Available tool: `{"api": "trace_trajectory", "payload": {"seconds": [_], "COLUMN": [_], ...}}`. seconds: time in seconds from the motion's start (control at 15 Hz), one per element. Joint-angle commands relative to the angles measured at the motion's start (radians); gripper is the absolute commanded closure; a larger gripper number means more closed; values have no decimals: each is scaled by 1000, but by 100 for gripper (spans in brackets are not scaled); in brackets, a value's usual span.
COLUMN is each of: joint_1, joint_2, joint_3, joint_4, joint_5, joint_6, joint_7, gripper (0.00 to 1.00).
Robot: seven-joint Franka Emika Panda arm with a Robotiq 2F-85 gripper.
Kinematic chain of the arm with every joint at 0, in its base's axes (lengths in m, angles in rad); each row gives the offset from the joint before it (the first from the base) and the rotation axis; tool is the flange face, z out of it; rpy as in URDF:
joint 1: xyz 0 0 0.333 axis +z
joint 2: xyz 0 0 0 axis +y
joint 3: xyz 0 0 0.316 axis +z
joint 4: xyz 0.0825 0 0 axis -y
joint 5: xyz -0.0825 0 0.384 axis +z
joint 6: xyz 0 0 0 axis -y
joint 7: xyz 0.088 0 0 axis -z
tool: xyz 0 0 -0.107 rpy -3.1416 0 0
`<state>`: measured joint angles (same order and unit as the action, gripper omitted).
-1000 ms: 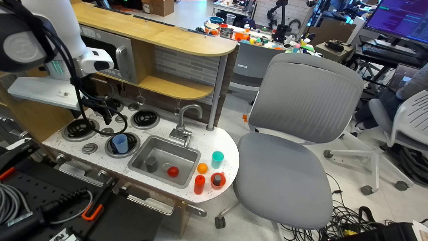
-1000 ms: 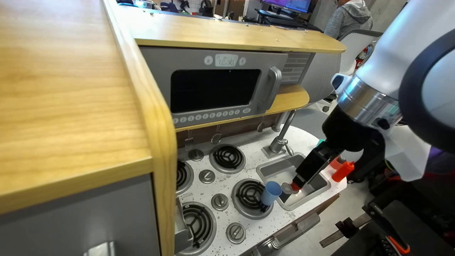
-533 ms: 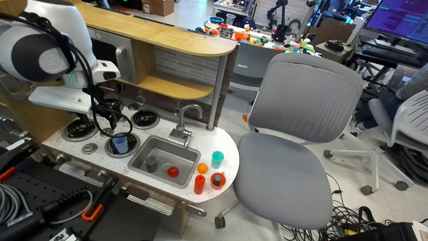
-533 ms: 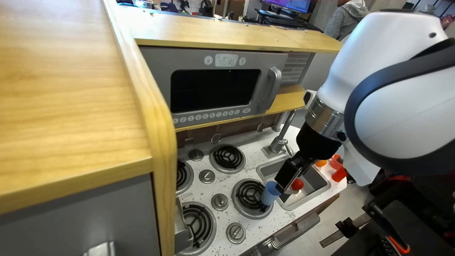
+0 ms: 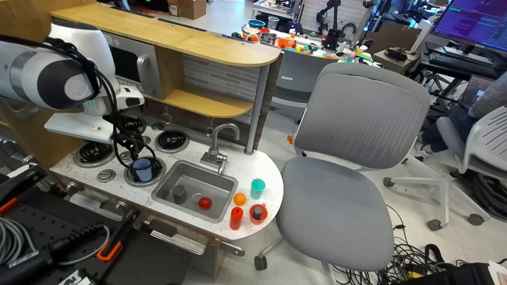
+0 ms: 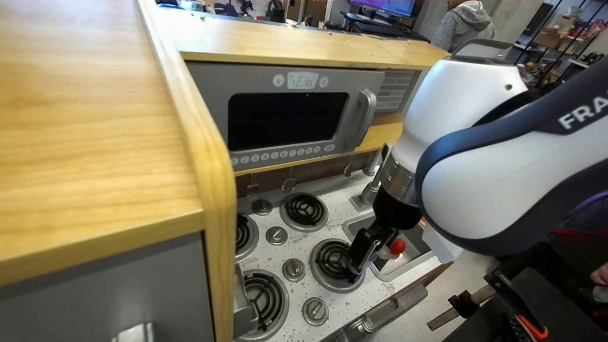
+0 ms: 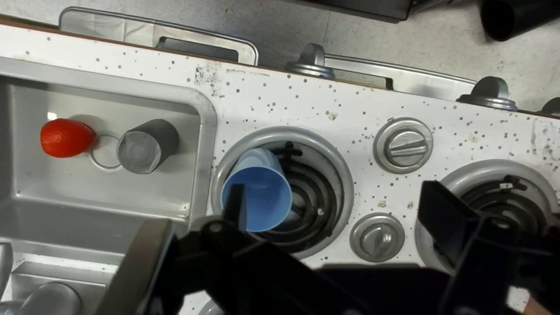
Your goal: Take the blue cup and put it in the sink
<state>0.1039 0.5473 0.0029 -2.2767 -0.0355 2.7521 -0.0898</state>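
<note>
End effector (image 7: 337, 199): jaws spread wide, nothing gripped. One finger overlaps the mouth of the cup (image 7: 267, 192) in the wrist view; over or inside, can't tell. Coming down on the lip could tip it; closing off-centre could shove it. Black, blocky.
Cable (image 5: 115, 113): loop droops across the cup in an exterior view, might snag it on the lift. Black, thin.
Cup: on the burner (image 7: 321, 205), toward the sink (image 7: 208, 131), mouth up. Slick wall may slip if only the lip gets pinched. Blue, smooth, tapered, plastic-looking.
Burner: ridged coils look poor footing, so a nudge might topple the cup. Black spiral, grey ring.
Sink: just beside; low carry could clip the rim. Grey, boxy, rounded corners.
Grey cylinder (image 7: 148, 146): in the sink; cup set on it would likely tilt. Matt, tapered.
Red ball (image 7: 66, 138): in the sink, further over; could roll if knocked. Shiny.
Tap (image 5: 214, 146): behind the sink; a wide swing could bump it. Metallic, hooked.
</note>
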Motion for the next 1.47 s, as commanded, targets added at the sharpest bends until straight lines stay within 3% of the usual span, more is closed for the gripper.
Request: {"api": "trace_trajectory", "payload": {"seconds": [0.0,1.13,1.2,1.27,1.4], "joint_1": [26,109,111,115,116], "joint_2": [70,223,230,236,246], "joint_3": [-9,-89,-93,-97,-101], "joint_4": [57,199,206,210,221], "joint_5": [-33,-97,-98,-102,-101], "joint_6": [9,-9,-9,-7,-11], "joint_7": [57,150,149,148,148], "gripper": [0,0,6,26,42]}}
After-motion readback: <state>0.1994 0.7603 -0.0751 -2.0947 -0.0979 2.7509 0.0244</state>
